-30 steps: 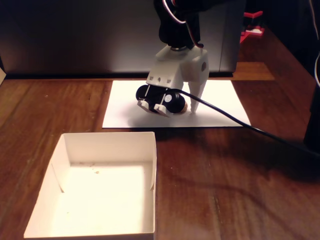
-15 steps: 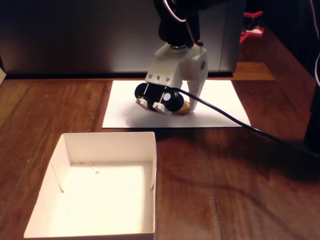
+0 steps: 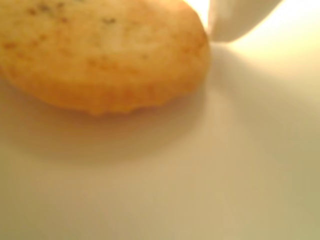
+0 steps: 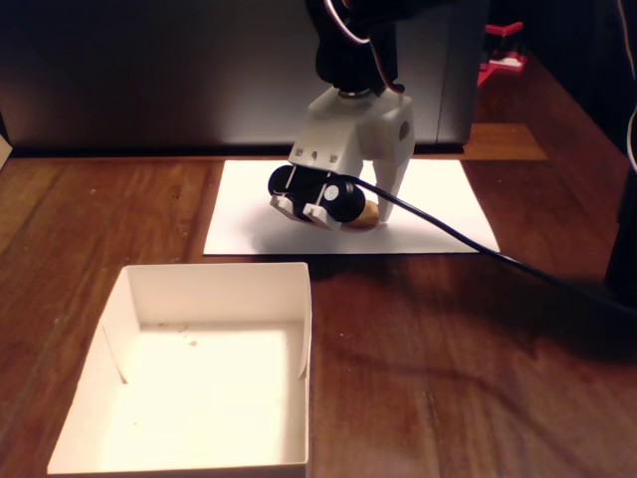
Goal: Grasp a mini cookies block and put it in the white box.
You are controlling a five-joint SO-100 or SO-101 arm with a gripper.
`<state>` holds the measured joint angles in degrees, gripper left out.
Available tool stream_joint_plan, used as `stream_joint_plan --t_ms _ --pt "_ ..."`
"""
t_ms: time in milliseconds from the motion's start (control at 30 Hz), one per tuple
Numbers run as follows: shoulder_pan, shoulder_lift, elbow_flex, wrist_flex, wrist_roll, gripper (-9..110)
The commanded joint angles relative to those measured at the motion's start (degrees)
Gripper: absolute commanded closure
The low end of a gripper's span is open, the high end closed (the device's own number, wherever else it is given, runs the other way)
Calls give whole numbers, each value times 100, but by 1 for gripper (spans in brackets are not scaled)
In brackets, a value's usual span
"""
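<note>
Cookie (image 4: 368, 213) lies flat on the paper sheet (image 4: 249, 214) beyond the box (image 4: 204, 289), gripper (image 4: 366, 212) fingers around it, whether clamped I cannot tell; a loose pinch could skid or crumble it.

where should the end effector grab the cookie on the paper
Pinch the cookie across its rim at the widest span, coming straight down from above. It lies flat on the paper as a low disc, so only its rounded edge offers opposing faces. One white finger already sits against its edge in the wrist view; the other cannot be seen.
</note>
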<state>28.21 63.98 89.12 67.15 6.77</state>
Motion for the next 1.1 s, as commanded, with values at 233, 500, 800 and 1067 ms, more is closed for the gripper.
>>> stream_joint_plan --t_ms 233,500,800,1067 --pt "18 149 -308 -316 53 74" --pt "0 132 -290 -729 53 74" --pt "-26 26 -308 -861 44 74" --pt "-35 62 -334 -861 53 76"
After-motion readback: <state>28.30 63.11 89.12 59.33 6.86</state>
